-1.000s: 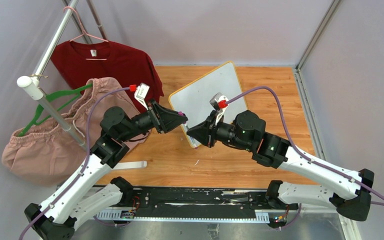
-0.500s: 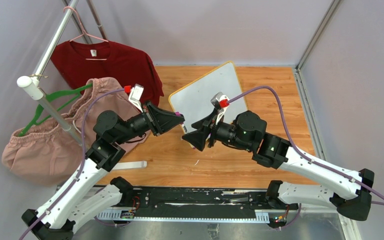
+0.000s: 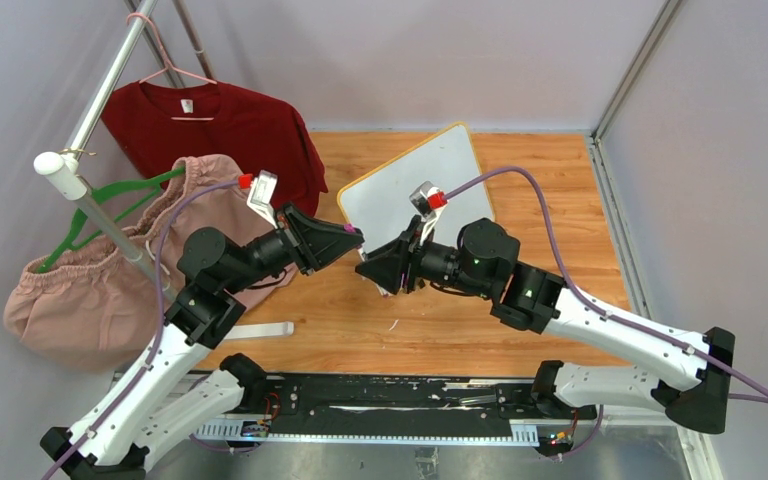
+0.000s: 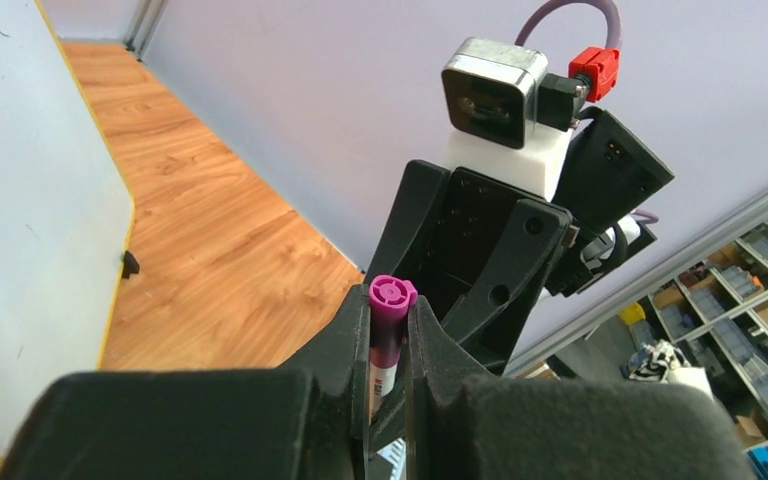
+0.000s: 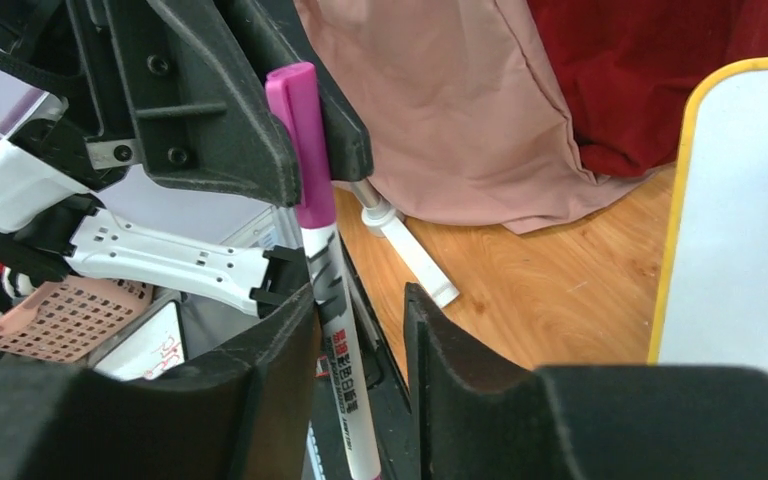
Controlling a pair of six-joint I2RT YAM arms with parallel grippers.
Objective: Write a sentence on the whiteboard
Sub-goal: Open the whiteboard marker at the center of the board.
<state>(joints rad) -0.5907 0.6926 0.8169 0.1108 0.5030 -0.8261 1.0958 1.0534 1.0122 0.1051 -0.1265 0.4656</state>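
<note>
Left jaws clamp purple marker (image 5: 322, 270) at cap end; right jaws part-open, straddling its barrel, near whiteboard (image 3: 390, 185) front edge.

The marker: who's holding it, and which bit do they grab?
The left gripper holds the marker by its purple cap end. The right gripper is open around the white barrel, not pinching it.
</note>
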